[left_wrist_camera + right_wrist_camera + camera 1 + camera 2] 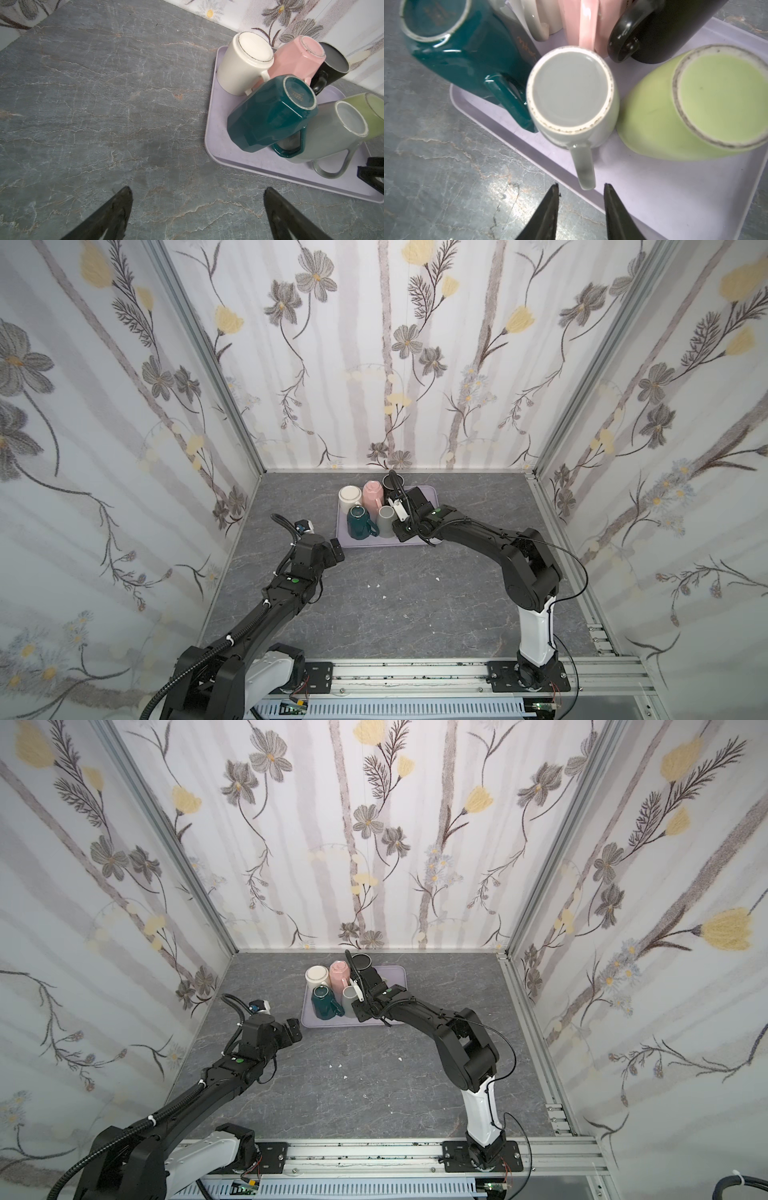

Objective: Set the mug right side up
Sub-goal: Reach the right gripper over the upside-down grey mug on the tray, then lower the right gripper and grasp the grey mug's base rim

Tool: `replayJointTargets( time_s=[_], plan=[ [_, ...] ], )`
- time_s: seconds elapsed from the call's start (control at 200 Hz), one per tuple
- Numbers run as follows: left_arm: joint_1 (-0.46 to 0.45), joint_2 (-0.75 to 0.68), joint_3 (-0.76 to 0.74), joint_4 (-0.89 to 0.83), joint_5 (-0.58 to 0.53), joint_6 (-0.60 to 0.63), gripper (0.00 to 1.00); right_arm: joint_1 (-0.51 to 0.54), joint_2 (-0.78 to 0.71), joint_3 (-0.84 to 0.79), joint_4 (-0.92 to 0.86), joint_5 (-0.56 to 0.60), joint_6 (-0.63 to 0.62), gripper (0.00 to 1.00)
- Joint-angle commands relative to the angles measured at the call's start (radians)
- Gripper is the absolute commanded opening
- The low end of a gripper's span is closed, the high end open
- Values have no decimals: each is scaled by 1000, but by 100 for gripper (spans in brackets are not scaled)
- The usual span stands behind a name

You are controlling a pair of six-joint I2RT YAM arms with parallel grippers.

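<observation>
Right jaws are held half open, empty; the slippery, breakable grey mug [571,93] is best gripped by its six-o'clock handle [584,166].

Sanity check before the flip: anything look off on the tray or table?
Black mug is the only one mouth-up; the grey mug and the rest on the tray sit bottoms-up. Small white flecks lie scattered on the table in front of the tray; cannot tell what they are.

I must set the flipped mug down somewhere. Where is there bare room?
Bare: the table in front of the tray, and the tray's right end past the green mug. Crowded: the tray's left, teal mug to grey mug.
</observation>
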Motion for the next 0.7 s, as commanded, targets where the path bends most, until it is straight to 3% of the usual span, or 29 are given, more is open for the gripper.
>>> replayJointTargets(
  time_s=[0.0,0.11,0.699],
  plan=[
    [0,-1,3,8,-14,-18,100,2,31,47,-44,63,-33,36],
    [0,-3,-1,9,-17,-21,100,2,50,64,-53,74,-42,42],
    [-1,6,1,10,-9,-31,100,5,99,135,-74,68,-63,41]
  ],
)
